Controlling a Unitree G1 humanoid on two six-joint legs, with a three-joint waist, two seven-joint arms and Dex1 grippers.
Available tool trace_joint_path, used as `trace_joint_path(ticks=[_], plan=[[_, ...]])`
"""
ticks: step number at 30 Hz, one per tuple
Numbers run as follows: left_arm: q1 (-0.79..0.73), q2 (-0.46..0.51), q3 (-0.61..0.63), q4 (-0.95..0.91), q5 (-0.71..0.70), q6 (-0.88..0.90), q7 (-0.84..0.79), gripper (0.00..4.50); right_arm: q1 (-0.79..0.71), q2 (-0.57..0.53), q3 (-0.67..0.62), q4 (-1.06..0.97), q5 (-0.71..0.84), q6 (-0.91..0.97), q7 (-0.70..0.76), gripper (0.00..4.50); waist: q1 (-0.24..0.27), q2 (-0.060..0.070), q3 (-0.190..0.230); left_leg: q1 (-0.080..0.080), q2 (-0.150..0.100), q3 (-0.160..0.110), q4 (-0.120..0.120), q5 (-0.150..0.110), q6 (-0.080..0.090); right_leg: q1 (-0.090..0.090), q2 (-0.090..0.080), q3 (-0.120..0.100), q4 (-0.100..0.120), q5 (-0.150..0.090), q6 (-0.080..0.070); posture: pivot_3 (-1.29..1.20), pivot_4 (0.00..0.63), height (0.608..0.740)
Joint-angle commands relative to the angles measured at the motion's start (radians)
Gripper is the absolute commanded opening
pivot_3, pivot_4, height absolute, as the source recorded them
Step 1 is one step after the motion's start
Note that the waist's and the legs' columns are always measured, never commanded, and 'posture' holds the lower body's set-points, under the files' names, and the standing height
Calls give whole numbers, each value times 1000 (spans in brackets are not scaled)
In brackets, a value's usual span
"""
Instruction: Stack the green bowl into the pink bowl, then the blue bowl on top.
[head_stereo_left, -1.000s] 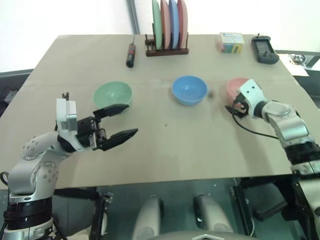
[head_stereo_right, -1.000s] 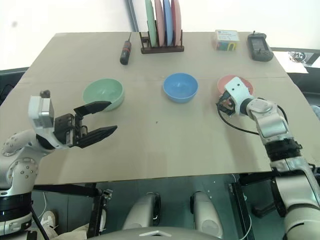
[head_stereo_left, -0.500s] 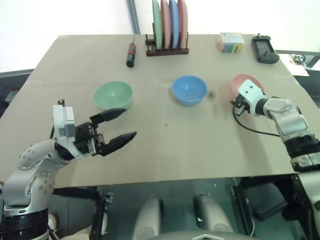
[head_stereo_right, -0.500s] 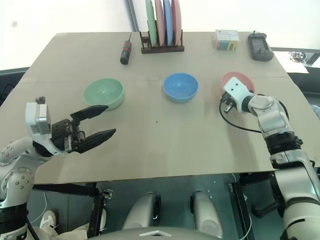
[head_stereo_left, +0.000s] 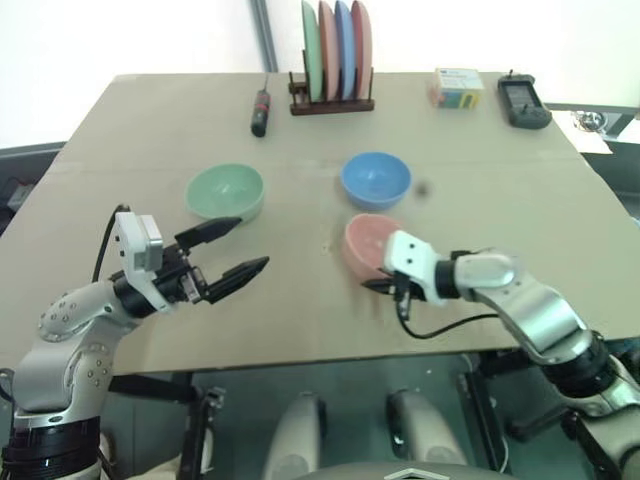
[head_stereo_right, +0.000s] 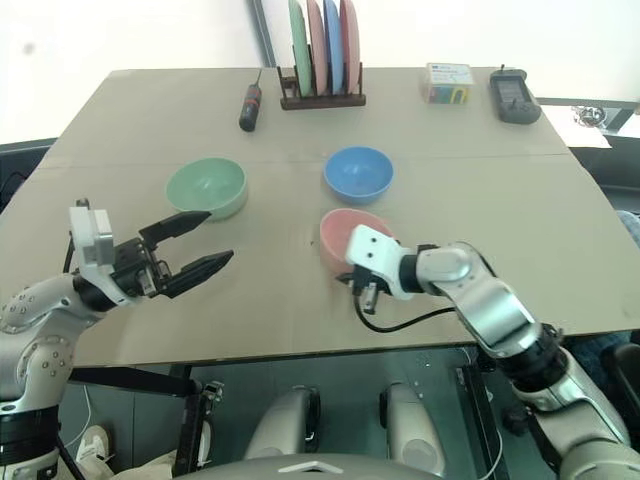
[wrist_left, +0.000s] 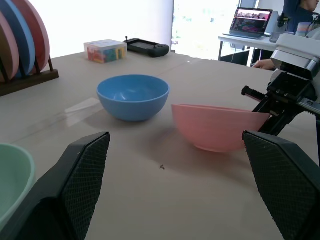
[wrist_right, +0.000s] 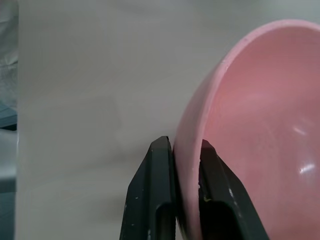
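The pink bowl (head_stereo_left: 362, 240) is at the table's middle front, slightly tilted, in front of the blue bowl (head_stereo_left: 375, 180). My right gripper (wrist_right: 184, 145) is shut on the pink bowl's near rim, one finger inside and one outside. The bowl's base is at or just above the tabletop; I cannot tell which. The green bowl (head_stereo_left: 225, 190) stands at the left. My left gripper (head_stereo_left: 250, 243) hovers open and holds nothing, just in front of the green bowl, pointing toward the pink bowl (wrist_left: 215, 127).
A wooden rack of upright plates (head_stereo_left: 333, 50) stands at the back. A screwdriver (head_stereo_left: 261, 108) lies to the left of the rack. A box of coloured pieces (head_stereo_left: 457, 88) and a black device (head_stereo_left: 523, 103) are at the back right. My right gripper's cable (head_stereo_left: 450, 325) trails near the front edge.
My right arm has swung the pink bowl from the table's right side to the middle front, in front of the blue bowl. The left gripper has stayed open and about where it was.
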Motion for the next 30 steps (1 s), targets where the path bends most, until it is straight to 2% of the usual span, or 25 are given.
trace_joint_path(ticks=[1, 2, 3, 5, 6, 7, 9, 10, 12, 15, 16, 20, 24, 27, 30], plan=[[-1, 22, 7, 0, 27, -3, 16, 4500, -40, 33, 11, 69, -19, -45, 1, 1928, 2, 0, 0, -1, 0, 0, -1, 0, 0, 0, 0, 0, 0, 0, 0, 0, 150, 740], [1, 23, 6, -5, 56, -4, 46, 4500, -48, 39, 3, 83, -18, -52, 1, 2157, 3, 0, 0, -1, 0, 0, -1, 0, 0, 0, 0, 0, -1, 0, 0, 0, 150, 740], [-2, 23, 5, -12, 95, -8, 88, 4500, -53, 36, -10, 83, -14, -56, 4, 2729, 3, 0, 0, -1, 0, 0, -2, 0, 0, 0, 0, 0, -2, 1, 1, 0, 150, 740], [-3, 31, 0, -32, 164, 8, 172, 4500, -53, 23, -47, 53, 7, -47, 11, 2769, 1, 0, 0, -1, 0, 0, -3, 0, 0, 0, 0, 0, -2, 1, 2, 0, 150, 740], [-3, 36, -5, -45, 199, 24, 211, 4500, -47, 16, -71, 28, 23, -45, 14, 3434, 1, 0, 0, -1, 0, -1, -3, 0, 0, -1, 0, 0, -2, 1, 2, 0, 150, 740], [-5, 45, -13, -64, 248, 31, 254, 4500, -35, 11, -111, -11, 48, -53, 13, 3634, 0, 0, 0, -1, 0, -1, -3, 0, 0, -1, 0, 0, -2, 1, 2, 0, 150, 740], [-19, 59, -28, -115, 333, 89, 359, 4500, -6, 7, -201, -98, 121, -39, 17, 4312, 3, 0, 0, -1, 0, -1, -3, 0, 0, 0, 0, 0, -1, 1, 2, 0, 150, 740], [-29, 75, -42, -145, 382, 148, 418, 4500, 10, -2, -243, -144, 163, -26, 27, 4421, 4, 0, 0, -1, 0, -1, -3, 0, 0, 0, 0, 0, -1, 1, 2, 0, 150, 740], [-77, 111, -94, -190, 453, 265, 493, 4500, 40, -28, -316, -218, 219, -26, 42, 4421, 9, -1, 0, -1, 0, -2, -3, 0, 0, 0, 0, -1, -1, 2, 3, 0, 150, 740], [-204, 251, -300, -179, 606, 426, 479, 4500, 62, -24, -377, -244, 261, -44, 15, 4421, 7, -1, 0, -1, -1, -3, -3, 0, 0, 1, 0, -3, -1, 2, 5, 0, 150, 740], [-254, 268, -354, -166, 626, 457, 469, 4500, 64, -24, -387, -246, 265, -48, 5, 4421, 6, -1, 0, 0, -1, -3, -3, 0, 0, 1, 0, -2, -2, 1, 5, 0, 150, 740], [-432, 291, -556, -108, 738, 511, 422, 4500, 56, -16, -394, -213, 253, -84, -29, 4421, 0, -1, 0, 0, -1, -2, -2, 0, 0, 0, 0, -2, -1, -2, 4, 0, 150, 740], [-585, 261, -729, 24, 846, 553, 374, 4500, 48, -5, -366, -187, 222, -132, -58, 4421, -3, -1, 0, -1, 0, -2, -4, 0, 0, -1, 2, -1, 0, 2, 4, 0, 150, 740], [-674, 220, -790, 118, 886, 583, 347, 3655, 54, -10, -358, -200, 219, -143, -65, 4500, 0, -1, 1, -2, 0, -2, -4, 0, 0, -2, 2, -1, 0, 2, 4, 0, 150, 740], [-713, 200, -806, 173, 912, 576, 330, 2336, 58, -13, -373, -212, 232, -145, -68, 4500, 1, -1, 1, -4, -1, -2, -3, 0, 0, -3, 2, -1, -1, 2, 4, 0, 150, 740]])
